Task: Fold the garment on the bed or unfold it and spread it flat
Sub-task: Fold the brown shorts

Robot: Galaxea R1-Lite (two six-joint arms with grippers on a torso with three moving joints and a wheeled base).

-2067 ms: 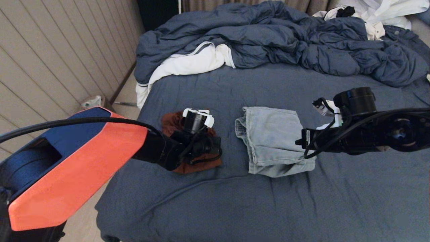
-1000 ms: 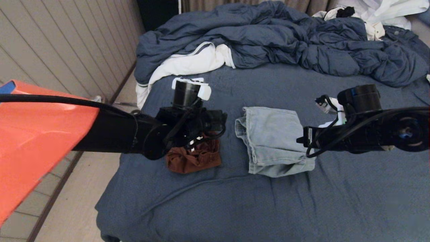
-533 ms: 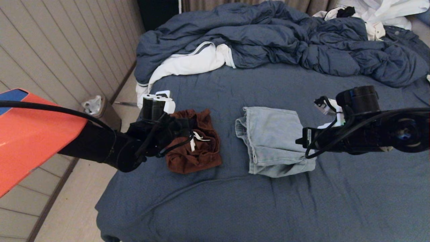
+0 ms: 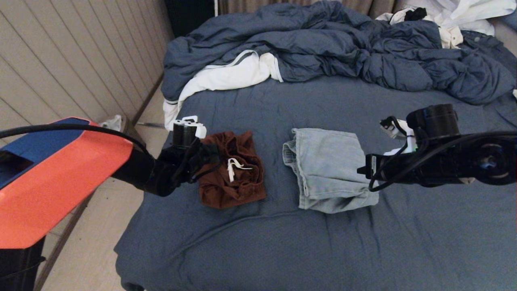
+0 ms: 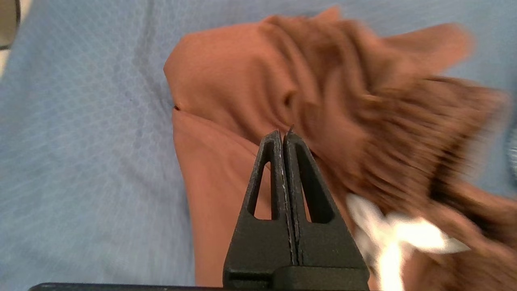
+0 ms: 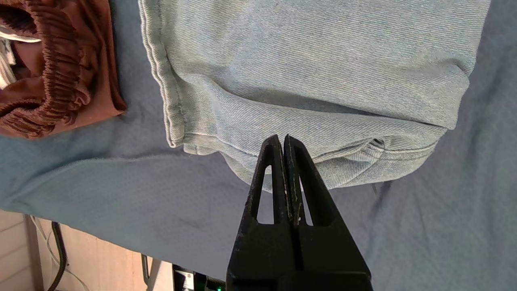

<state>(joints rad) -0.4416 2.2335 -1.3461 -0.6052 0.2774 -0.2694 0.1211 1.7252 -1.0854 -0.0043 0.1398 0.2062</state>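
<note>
On the bed's point(image 4: 282, 242) slate-blue sheet, my left tool point(image 5: 284, 135) hovers pressed together, empty, over crumpled brown shorts point(image 4: 232, 169); my right tool point(image 6: 282, 139), also pressed together, hangs above folded denim shorts point(image 4: 327, 171).

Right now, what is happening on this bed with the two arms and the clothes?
The robot is working on two pairs of shorts lying on the bed. Its left pincer, shut and holding nothing, hangs over the bunched brown shorts. Its right pincer, also shut and empty, hangs by the folded denim shorts. Both garments lie apart on the sheet.
</note>
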